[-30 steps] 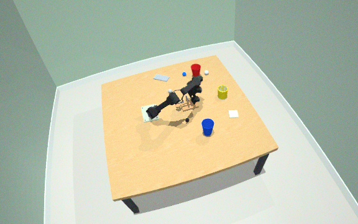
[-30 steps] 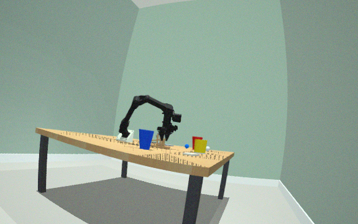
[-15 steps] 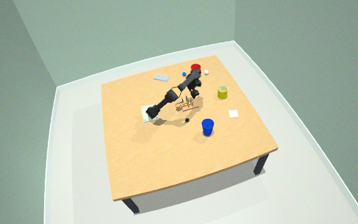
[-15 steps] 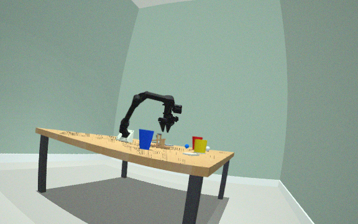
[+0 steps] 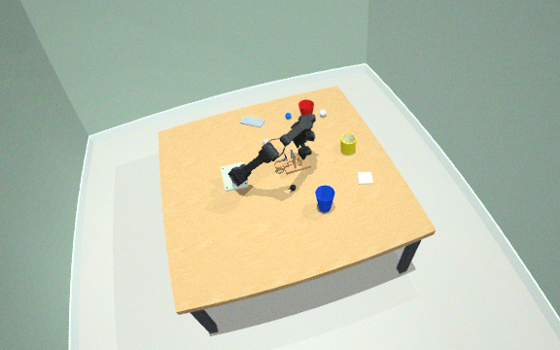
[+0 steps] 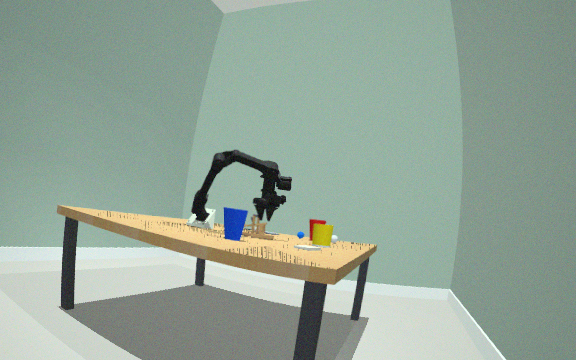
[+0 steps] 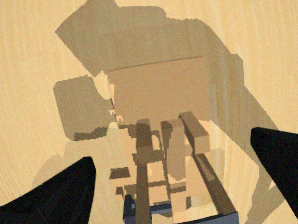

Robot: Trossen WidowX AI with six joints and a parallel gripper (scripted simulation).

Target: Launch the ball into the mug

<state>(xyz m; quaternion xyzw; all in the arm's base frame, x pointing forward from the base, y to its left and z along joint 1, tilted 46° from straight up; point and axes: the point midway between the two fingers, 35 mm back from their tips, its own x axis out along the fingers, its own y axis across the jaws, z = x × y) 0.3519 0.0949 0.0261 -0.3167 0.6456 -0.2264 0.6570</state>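
The wooden catapult [image 5: 304,168] [image 6: 263,230] [image 7: 157,95] stands on the table in front of the arm. My gripper [image 5: 304,155] [image 6: 265,219] [image 7: 176,151] is open and empty just above it, with its fingers apart on either side of the catapult's beams in the wrist view. The yellow mug [image 5: 348,146] [image 6: 323,235] stands upright beyond the catapult. A blue ball [image 5: 288,116] [image 6: 300,235] and a white ball [image 5: 323,113] [image 6: 335,239] lie near the red cup. A black ball [image 5: 293,188] lies beside the catapult. A small white thing [image 5: 265,142] shows partly behind the arm. I cannot see a ball in the catapult.
A blue cup [image 5: 325,198] [image 6: 235,224] and a red cup [image 5: 306,107] [image 6: 313,228] stand to either side of the catapult. A white square [image 5: 365,178] [image 6: 308,247] and a pale flat slab [image 5: 252,122] lie on the table [image 5: 241,253] [image 6: 143,232].
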